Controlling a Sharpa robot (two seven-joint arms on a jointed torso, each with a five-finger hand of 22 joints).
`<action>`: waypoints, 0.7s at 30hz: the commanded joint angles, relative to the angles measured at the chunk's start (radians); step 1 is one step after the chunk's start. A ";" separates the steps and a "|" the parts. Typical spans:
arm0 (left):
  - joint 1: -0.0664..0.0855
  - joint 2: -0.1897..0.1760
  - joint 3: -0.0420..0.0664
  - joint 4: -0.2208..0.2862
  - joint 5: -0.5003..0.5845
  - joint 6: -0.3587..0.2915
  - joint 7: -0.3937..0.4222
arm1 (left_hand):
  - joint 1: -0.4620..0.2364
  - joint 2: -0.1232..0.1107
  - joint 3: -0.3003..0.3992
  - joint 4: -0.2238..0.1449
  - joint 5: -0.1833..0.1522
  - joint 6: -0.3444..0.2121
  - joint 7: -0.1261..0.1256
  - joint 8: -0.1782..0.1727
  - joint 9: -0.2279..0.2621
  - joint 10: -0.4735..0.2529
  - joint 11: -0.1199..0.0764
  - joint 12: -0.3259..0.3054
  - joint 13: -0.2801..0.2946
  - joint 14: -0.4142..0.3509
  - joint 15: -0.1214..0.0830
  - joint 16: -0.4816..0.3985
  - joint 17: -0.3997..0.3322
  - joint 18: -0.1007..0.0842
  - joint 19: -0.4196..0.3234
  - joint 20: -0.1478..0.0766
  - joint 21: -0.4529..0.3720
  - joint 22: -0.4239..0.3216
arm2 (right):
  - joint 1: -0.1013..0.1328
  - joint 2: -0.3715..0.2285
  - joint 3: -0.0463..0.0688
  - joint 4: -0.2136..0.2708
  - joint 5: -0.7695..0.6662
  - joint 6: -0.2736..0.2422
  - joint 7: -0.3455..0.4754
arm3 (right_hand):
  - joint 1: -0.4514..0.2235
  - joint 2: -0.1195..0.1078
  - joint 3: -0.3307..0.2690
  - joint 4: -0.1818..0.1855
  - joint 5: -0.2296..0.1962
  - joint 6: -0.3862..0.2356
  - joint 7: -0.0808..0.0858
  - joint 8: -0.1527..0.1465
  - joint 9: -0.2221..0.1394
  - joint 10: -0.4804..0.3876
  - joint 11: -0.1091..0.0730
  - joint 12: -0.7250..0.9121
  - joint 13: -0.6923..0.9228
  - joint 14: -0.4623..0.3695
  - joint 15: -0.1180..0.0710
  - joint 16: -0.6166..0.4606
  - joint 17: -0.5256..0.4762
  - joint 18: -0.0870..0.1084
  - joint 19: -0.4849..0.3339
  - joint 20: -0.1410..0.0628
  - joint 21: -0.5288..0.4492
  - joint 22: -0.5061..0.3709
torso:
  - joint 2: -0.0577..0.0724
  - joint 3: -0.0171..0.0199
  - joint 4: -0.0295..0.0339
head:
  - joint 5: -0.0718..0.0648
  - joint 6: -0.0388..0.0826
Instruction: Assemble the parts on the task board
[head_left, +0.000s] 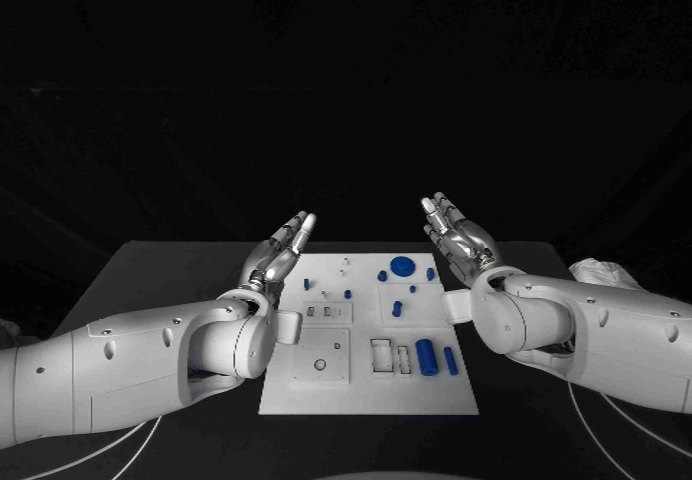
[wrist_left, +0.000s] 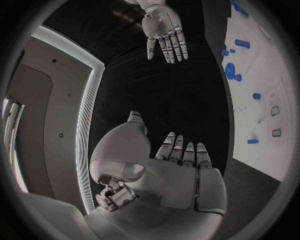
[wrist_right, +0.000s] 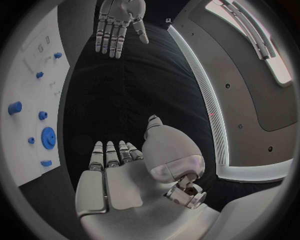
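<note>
The white task board (head_left: 368, 395) lay in the middle of the black bench (head_left: 159, 265), its long axis running from 6 o'clock to 12 o'clock in the head view. On its right half, a thick blue cylinder (head_left: 427, 355) and a slimmer blue peg (head_left: 450, 361) lay side by side, both pointing toward 12. A round blue disc (head_left: 402, 266) sat near the far edge at about 1 o'clock, with smaller blue parts (head_left: 397, 305) scattered between. The left hand (head_left: 281, 250) was raised at the board's 10 o'clock corner, the right hand (head_left: 459, 238) at 2 o'clock; both were flat, fingers extended, palms facing each other, holding nothing. The room beyond the bench was dark.
</note>
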 joint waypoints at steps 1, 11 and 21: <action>0.003 0.002 0.000 0.003 0.044 0.069 0.063 | 0.005 -0.011 0.018 0.002 -0.005 -0.001 -0.004 0.006 0.000 -0.001 -0.008 -0.006 0.000 -0.001 -0.050 -0.004 -0.002 0.018 -0.002 -0.022 -0.004 -0.001 | 0.019 -0.008 -0.019 0.008 0.037 0.210 -0.006 | 0.051 0.002 -0.015 0.011 0.002 0.009 0.031 0.000 0.002 -0.002 0.031 -0.004 -0.001 0.000 -0.070 -0.007 -0.001 0.014 0.000 0.027 -0.005 -0.001 | 0.001 -0.0001 -0.0003 | 0.000 -0.002; 0.008 -0.046 0.000 0.022 -0.024 0.276 0.012 | 0.023 -0.019 0.072 0.002 -0.008 -0.006 0.020 0.006 0.000 0.000 0.064 -0.018 0.000 -0.001 0.037 -0.004 -0.002 0.082 0.006 0.143 0.004 0.005 | 0.044 -0.050 -0.047 0.017 -0.005 0.368 -0.046 | 0.112 -0.043 -0.026 0.009 -0.069 0.080 0.060 0.031 0.017 -0.002 0.195 -0.003 -0.001 0.000 0.156 -0.007 -0.001 0.012 0.000 0.234 -0.005 -0.001 | 0.002 0.0003 0.0022 | 0.013 -0.059; 0.019 -0.098 -0.001 0.056 -0.058 0.313 -0.011 | 0.084 0.017 0.072 0.000 0.040 -0.002 0.040 0.007 0.001 0.009 0.112 0.011 0.003 0.001 0.082 -0.002 -0.001 0.101 0.037 0.229 0.029 0.022 | 0.096 -0.065 -0.049 0.014 -0.239 0.313 -0.133 | 0.352 -0.071 0.051 -0.139 0.021 0.235 0.110 0.098 0.047 0.112 0.260 0.193 0.048 0.330 0.196 0.228 0.158 0.014 0.460 0.256 0.291 0.152 | 0.000 0.0000 0.0016 | 0.031 -0.126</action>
